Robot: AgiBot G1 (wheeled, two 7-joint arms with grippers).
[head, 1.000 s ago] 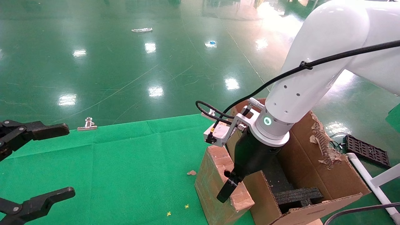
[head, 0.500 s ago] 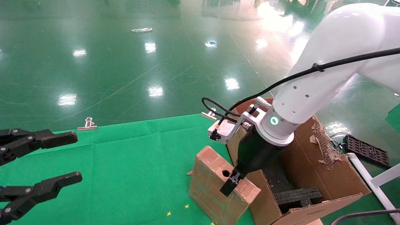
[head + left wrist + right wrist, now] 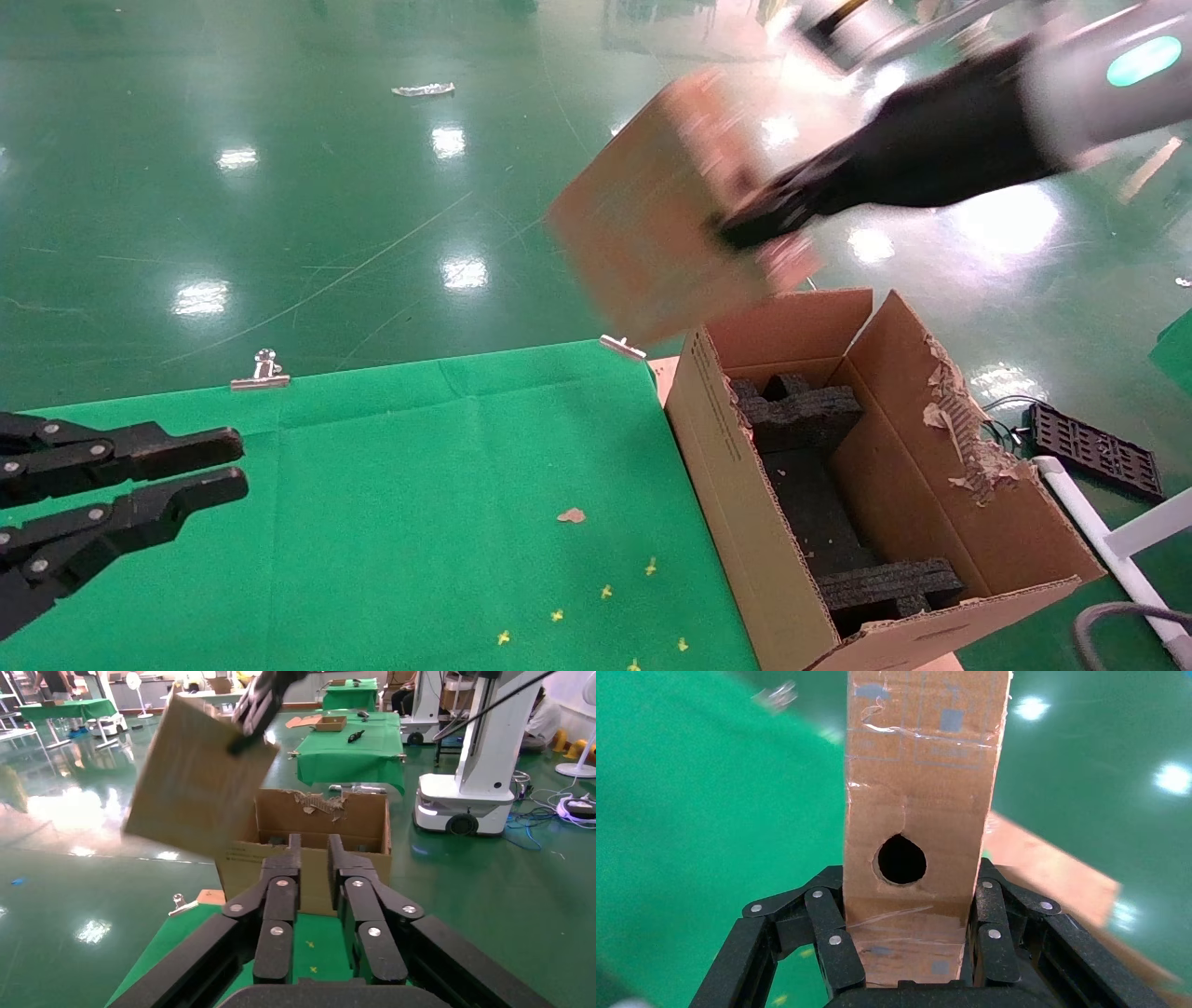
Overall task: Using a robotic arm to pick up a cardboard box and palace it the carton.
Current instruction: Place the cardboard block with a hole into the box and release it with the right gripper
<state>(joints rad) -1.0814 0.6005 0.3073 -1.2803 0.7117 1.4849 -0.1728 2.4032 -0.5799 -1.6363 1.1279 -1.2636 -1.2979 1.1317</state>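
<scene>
The right gripper (image 3: 745,224), clamped on the small flat brown cardboard box (image 3: 652,224), has swung it up from the green cloth (image 3: 391,503) to 12 o'clock beyond the far-left corner of the big torn-flap carton (image 3: 708,447), not yet over its opening, while the left gripper (image 3: 219,466) idles nearly closed, holding nothing, at 9 o'clock.

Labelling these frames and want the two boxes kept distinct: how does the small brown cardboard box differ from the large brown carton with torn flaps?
The small flat cardboard box hangs tilted in the air, clamped by the right gripper; the large carton rests below. The box is closed, taped, with a round hole; the carton is open, holding black foam inserts. The carton is far bigger. Both are brown cardboard.
</scene>
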